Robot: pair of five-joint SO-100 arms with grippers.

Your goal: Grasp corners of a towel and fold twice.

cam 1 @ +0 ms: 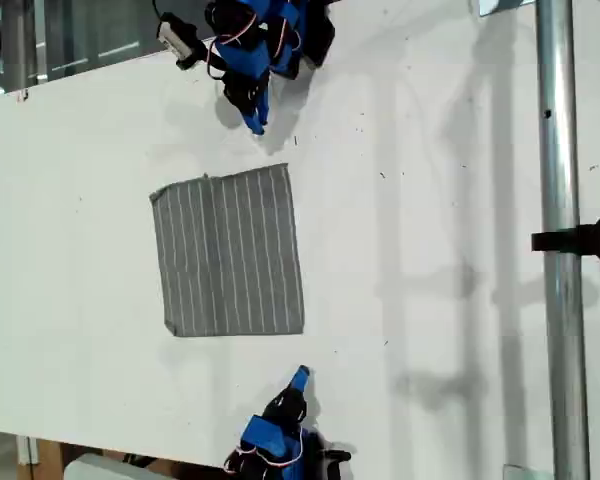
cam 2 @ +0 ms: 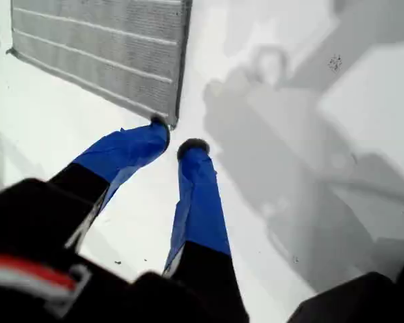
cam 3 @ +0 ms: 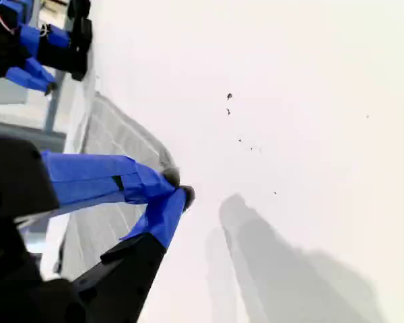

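lying just past my slightly parted, empty first pincer (cam 2: pixel 177 142), one corner (cam 2: pixel 168 120) of the towel (cam 2: pixel 108 47)

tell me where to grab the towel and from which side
Take the towel by a corner. It lies flat on the table, so only the hemmed tips give an edge to pinch. My first gripper sits just outside one; come in low from off the cloth, one jaw sliding under the hem.

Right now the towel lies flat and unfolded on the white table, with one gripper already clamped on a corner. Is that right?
Not quite. The towel does lie flat and unfolded on the white table, but neither gripper holds a corner. The exterior view shows both arms clear of the cloth.
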